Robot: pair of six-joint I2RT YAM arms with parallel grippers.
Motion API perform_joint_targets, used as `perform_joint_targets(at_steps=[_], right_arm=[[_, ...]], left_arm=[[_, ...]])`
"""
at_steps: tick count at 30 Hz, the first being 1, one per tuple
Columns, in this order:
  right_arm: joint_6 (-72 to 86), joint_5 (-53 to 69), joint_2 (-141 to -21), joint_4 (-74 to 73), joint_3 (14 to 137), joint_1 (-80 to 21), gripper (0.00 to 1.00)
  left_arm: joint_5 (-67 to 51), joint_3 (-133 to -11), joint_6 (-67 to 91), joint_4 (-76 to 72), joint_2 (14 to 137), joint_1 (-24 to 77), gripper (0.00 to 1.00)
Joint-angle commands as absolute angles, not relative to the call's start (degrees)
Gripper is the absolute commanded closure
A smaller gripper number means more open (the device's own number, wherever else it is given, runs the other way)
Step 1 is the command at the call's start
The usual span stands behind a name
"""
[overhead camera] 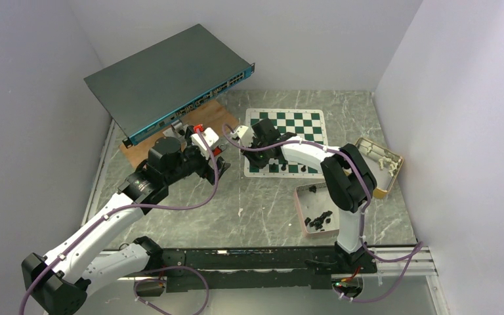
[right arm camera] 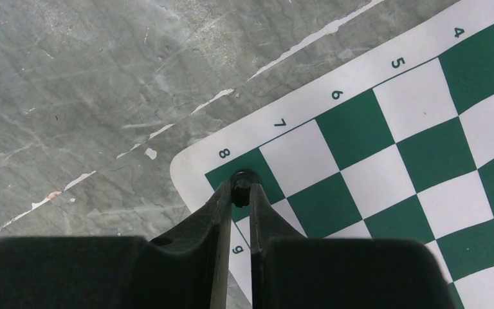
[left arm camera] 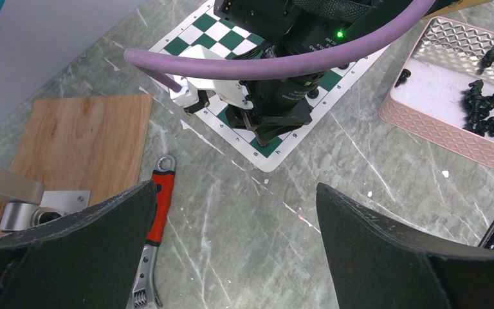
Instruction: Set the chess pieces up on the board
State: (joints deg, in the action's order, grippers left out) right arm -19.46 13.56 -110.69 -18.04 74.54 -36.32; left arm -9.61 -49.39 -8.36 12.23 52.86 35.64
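1. Your right pincer (right arm camera: 241, 193) is clenched on one black chess piece (right arm camera: 243, 181), its slim jaws nearly together. From above, the piece's kind is hard to tell.
2. Right under those tips lies the corner green square of the board (right arm camera: 392, 129), beside the border mark 8. The rest of the mat spreads away to the pincer's right.
3. Your left pincer (left arm camera: 235, 193) is released, jaws wide apart with nothing between them, over the grey marbled tabletop (left arm camera: 244, 257) streaked with white.
4. Just off its left finger lies a red-handled wrench (left arm camera: 156, 219), with a wooden panel (left arm camera: 83, 135) beyond. Ahead to its right, a pink tray (left arm camera: 437, 132) holds more chess pieces (left arm camera: 482, 109).
5. Plain white walls (overhead camera: 33, 98) close in the table. A grey network switch (overhead camera: 170, 72) leans tilted, well beyond the left pincer.
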Motion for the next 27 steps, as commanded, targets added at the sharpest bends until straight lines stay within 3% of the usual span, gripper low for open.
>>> perform_joint_targets(at_steps=[1, 14, 27], right_arm=[[-19.12, 13.27, -110.00, -18.32, 75.15, -36.56, 1.00], [-19.27, 13.51, -109.66, -19.15, 75.12, -36.56, 1.00], [-19.04, 13.36, -110.65, -19.13, 75.41, -36.56, 0.92]], left_arm=[[-10.04, -49.40, -9.32, 10.02, 52.12, 35.57, 0.00], [-10.09, -49.46, -9.40, 10.02, 52.29, 35.60, 0.00], [-10.04, -49.39, -9.41, 10.03, 52.12, 35.60, 0.00]])
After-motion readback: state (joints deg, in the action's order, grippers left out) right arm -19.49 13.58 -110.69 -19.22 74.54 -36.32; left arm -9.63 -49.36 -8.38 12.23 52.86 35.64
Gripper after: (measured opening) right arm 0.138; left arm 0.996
